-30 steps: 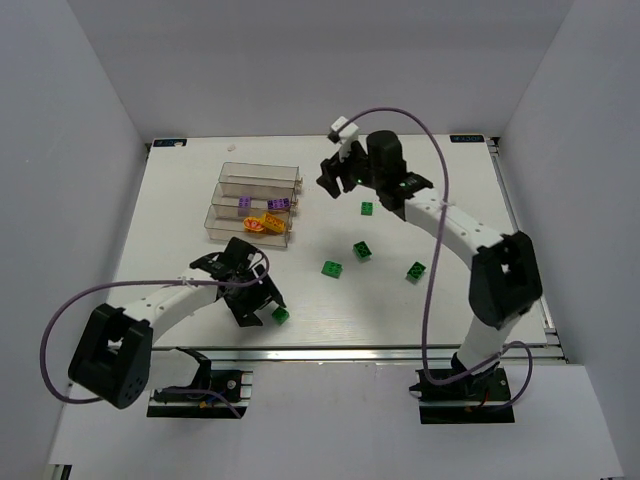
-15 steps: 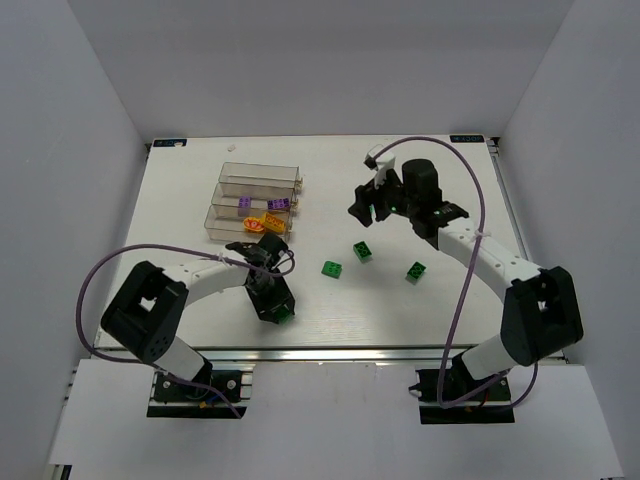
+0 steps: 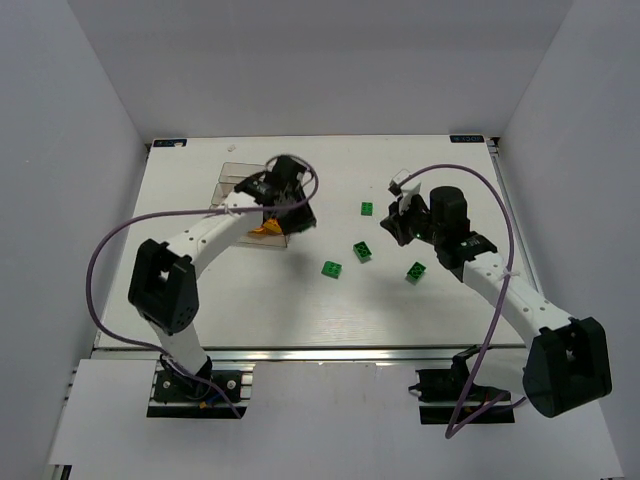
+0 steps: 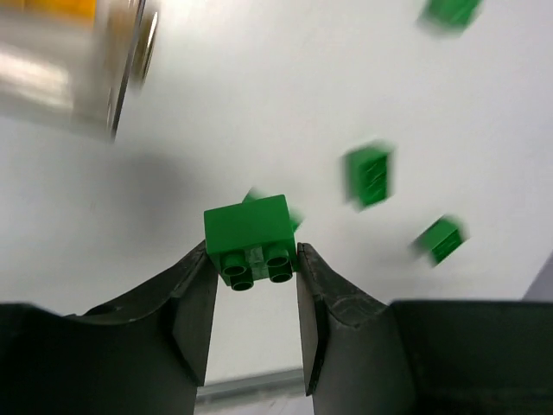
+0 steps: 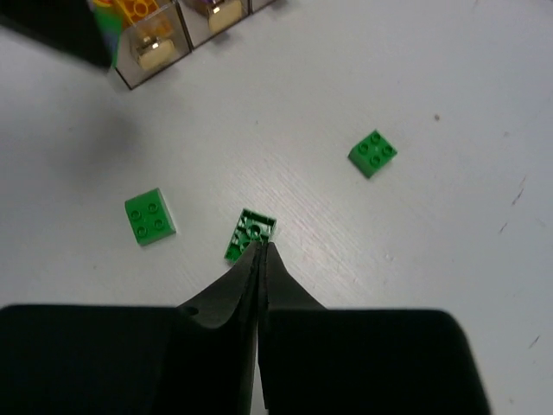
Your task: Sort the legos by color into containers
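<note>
In the left wrist view my left gripper [image 4: 252, 259] is shut on a green lego [image 4: 248, 233], held off the table. From above, that gripper [image 3: 297, 215] hangs at the right end of the clear containers [image 3: 230, 173], whose near bin holds an orange lego [image 3: 265, 229]. My right gripper [image 5: 261, 248] is shut with nothing between its fingers. Its tips stand over an upturned green lego [image 5: 251, 233] lying on the table. More green legos lie loose on the table [image 3: 369, 208] [image 3: 331, 268] [image 3: 416, 271], and the upturned green lego [image 3: 361, 251] lies among them.
The left arm [image 3: 200, 235] stretches across the containers and hides most of them. A purple cable [image 3: 110, 250] loops to its left. White walls close in the table on three sides, and a metal rail [image 3: 320, 350] runs along the near edge.
The left gripper closed on the green lego near the front edge and carried it up to the containers. The right arm came down towards the middle legos and its jaws shut.
</note>
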Controlling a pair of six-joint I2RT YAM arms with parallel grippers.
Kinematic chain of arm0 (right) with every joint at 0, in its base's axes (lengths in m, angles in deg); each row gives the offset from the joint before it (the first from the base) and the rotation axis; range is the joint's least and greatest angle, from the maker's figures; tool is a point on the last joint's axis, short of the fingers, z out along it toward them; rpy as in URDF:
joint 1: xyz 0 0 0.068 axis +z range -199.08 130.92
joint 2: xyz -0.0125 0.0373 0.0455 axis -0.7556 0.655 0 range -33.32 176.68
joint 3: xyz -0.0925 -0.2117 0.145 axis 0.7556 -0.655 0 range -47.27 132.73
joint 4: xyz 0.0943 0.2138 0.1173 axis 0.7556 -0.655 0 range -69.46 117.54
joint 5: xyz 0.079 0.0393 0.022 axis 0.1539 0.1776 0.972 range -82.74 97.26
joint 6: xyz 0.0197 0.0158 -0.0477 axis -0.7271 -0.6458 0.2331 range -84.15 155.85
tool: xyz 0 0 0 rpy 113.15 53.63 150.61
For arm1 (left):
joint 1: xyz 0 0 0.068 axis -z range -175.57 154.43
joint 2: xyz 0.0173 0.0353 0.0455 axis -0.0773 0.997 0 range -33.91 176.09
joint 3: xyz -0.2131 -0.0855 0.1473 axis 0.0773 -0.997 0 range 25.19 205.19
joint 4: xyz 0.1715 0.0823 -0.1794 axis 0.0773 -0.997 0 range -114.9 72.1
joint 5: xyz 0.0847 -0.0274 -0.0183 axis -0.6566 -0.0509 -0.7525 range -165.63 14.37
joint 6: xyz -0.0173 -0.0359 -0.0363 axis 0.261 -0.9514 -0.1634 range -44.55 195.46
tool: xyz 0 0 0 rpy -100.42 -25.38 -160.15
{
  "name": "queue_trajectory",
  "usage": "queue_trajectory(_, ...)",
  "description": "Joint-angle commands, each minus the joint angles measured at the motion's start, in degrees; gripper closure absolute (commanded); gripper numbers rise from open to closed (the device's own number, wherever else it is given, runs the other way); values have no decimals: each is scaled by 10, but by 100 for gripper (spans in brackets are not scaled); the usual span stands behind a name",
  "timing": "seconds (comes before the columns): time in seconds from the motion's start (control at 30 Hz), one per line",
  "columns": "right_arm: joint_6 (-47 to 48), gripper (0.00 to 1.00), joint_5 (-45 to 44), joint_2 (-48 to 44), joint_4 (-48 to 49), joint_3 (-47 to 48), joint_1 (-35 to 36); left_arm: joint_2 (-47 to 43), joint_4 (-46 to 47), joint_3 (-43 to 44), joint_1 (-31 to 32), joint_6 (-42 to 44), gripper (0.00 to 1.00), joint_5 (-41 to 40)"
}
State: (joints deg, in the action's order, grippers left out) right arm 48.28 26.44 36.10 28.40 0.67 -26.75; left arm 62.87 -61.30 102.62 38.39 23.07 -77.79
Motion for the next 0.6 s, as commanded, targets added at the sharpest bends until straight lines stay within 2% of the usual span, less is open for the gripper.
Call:
queue_trajectory(0.0,19,100,-13,-29,-4,-23,-12,53,-30,128,-41,71,89,-64)
queue_trajectory(0.03,26,100,-6,-33,-8,-28,-17,90,-39,190,-51,76,89,-75)
queue_trajectory(0.23,65,100,14,-50,-45,-52,-26,234,-91,396,-134,95,89,-108)
queue_trajectory(0.33,65,100,12,-40,-57,-50,-31,270,-79,441,-160,105,89,-118)
queue_trajectory(0.43,66,78,12,-35,-59,-51,-36,298,-59,465,-176,109,86,-114)
queue_trajectory(0.47,66,64,13,-30,-60,-48,-39,312,-57,473,-181,108,83,-109)
queue_trajectory(0.53,66,51,13,-17,-61,-43,-41,324,-56,481,-190,109,76,-100)
queue_trajectory(0.57,64,37,11,-9,-62,-35,-40,328,-54,483,-198,112,71,-95)
